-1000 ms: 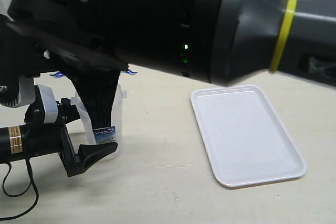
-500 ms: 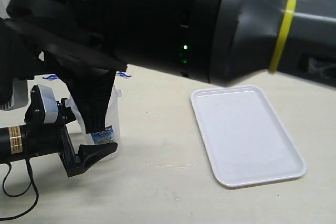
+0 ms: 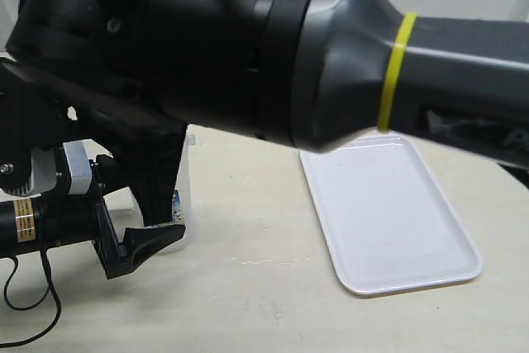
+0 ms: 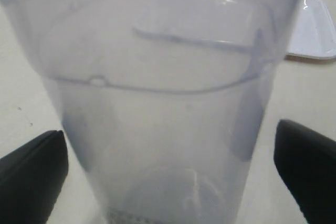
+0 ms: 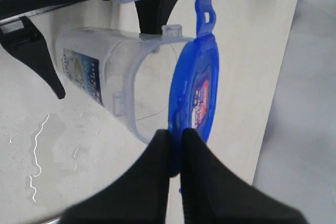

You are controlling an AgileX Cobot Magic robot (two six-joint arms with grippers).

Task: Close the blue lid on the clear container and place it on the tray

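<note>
On the pale surface (image 3: pixel 248 303), at about 8 o'clock in the exterior view, the clear container (image 3: pixel 183 196) stands upright. The left jaws are wide apart, with one black finger (image 4: pixel 31 177) on each side of the container. A thin strip of surface shows between each finger and the clear wall, so they do not grip it.

The big black right arm (image 3: pixel 248 47) fills the top of the exterior view, from 9 o'clock across to 3 o'clock. It hides the container's top there, but the right wrist view shows that top. The blue lid (image 5: pixel 197 87) is held up off the container's open mouth. The right jaws are pressed together on the lid, with its thin edge pinched between the two black fingertips (image 5: pixel 157 156). One blue flap (image 5: pixel 206 9) sticks out past the rim and is not folded down. The lid is not snapped on. A small bright sticker (image 5: pixel 201 98) is on the lid. A blue and white label (image 5: pixel 81 74) is on the container's side.

The white tray (image 3: pixel 388 212) lies flat at about 4 o'clock in the exterior view. It is at the container's 3 o'clock, well apart from it. The container stands on the surface, not on the tray.
</note>
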